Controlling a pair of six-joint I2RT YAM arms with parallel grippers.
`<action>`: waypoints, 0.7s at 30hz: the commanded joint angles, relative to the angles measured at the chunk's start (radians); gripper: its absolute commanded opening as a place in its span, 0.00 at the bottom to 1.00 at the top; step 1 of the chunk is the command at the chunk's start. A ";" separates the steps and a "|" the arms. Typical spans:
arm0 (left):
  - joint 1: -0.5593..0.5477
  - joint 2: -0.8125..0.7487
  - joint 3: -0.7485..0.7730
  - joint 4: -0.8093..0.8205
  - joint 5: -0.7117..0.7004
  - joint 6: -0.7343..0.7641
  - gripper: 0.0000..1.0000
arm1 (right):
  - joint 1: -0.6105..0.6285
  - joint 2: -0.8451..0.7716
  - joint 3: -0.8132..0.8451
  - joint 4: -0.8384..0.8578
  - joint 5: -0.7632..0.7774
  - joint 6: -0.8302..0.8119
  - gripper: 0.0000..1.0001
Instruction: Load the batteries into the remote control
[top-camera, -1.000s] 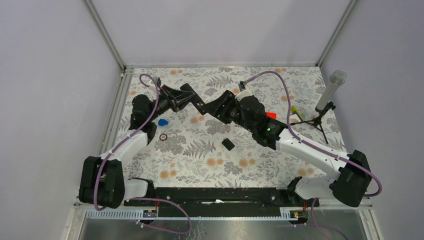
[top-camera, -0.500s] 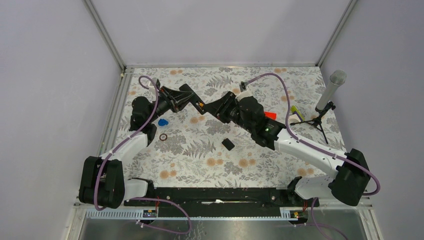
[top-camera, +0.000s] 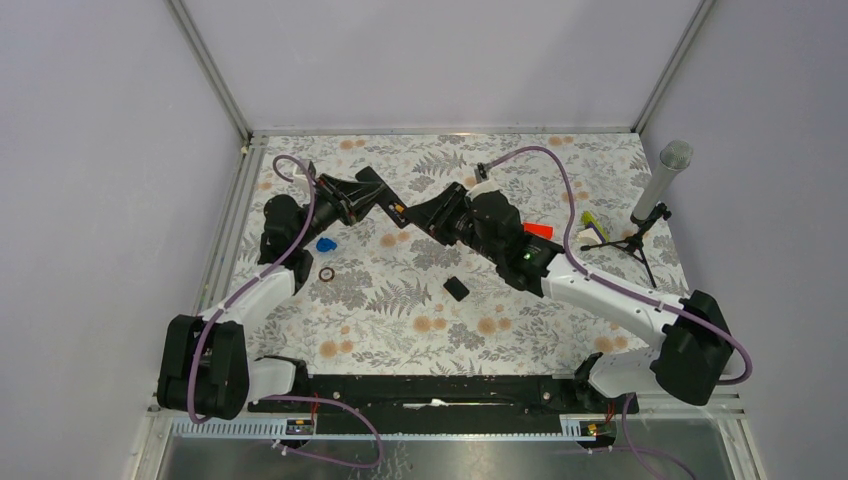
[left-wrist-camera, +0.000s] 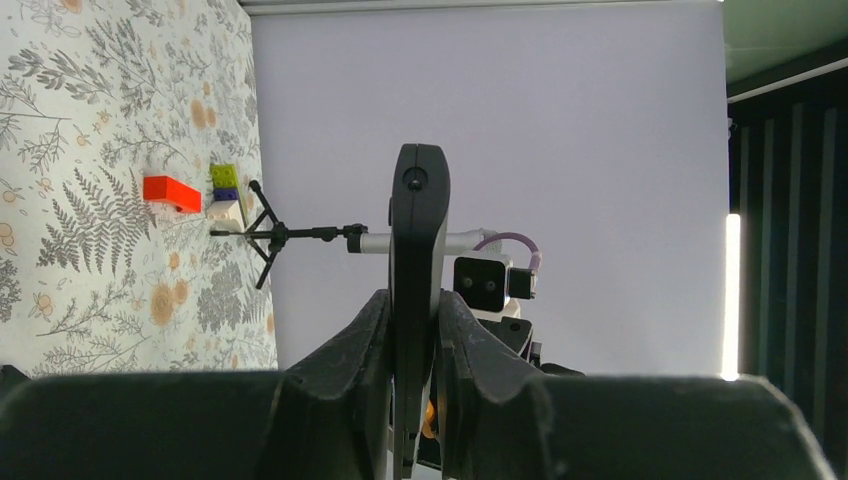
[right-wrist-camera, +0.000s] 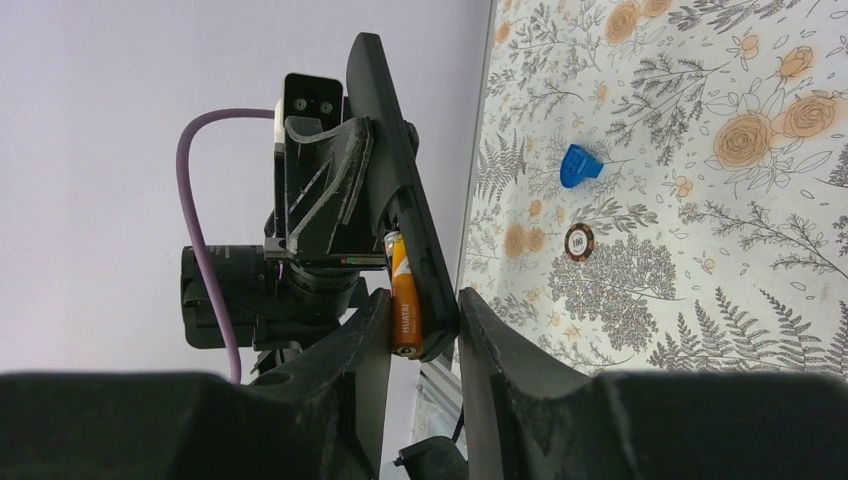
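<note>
Legible writing: I read "100" on the round brown token (right-wrist-camera: 579, 241) lying on the floral-patterned tabletop (top-camera: 400, 330). The dark print on the orange cylindrical battery (right-wrist-camera: 404, 300) is too small to read. Count: one battery in view, one slim matte-black remote control (left-wrist-camera: 418, 230), one small flat black square cover (top-camera: 456, 288), one red rectangular block (left-wrist-camera: 172, 192), one blue plastic piece (right-wrist-camera: 578, 165). The left pincer (left-wrist-camera: 417, 325) is clamped on the remote control, holding it edge-on above the tabletop. The right pincer (right-wrist-camera: 423, 335) is narrowed onto the battery, which lies along the remote control's lower end; one finger meets the battery, the other the remote control. The cover lies apart on the tabletop.
</note>
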 joint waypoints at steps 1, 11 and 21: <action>-0.047 -0.056 0.010 0.103 0.032 -0.031 0.00 | -0.003 0.050 0.036 -0.029 0.059 -0.026 0.28; -0.060 -0.069 -0.001 0.099 0.019 -0.083 0.00 | -0.003 0.102 0.041 0.012 0.054 -0.097 0.30; -0.074 -0.068 0.000 0.101 0.022 -0.107 0.00 | -0.003 0.144 0.063 0.045 0.059 -0.174 0.33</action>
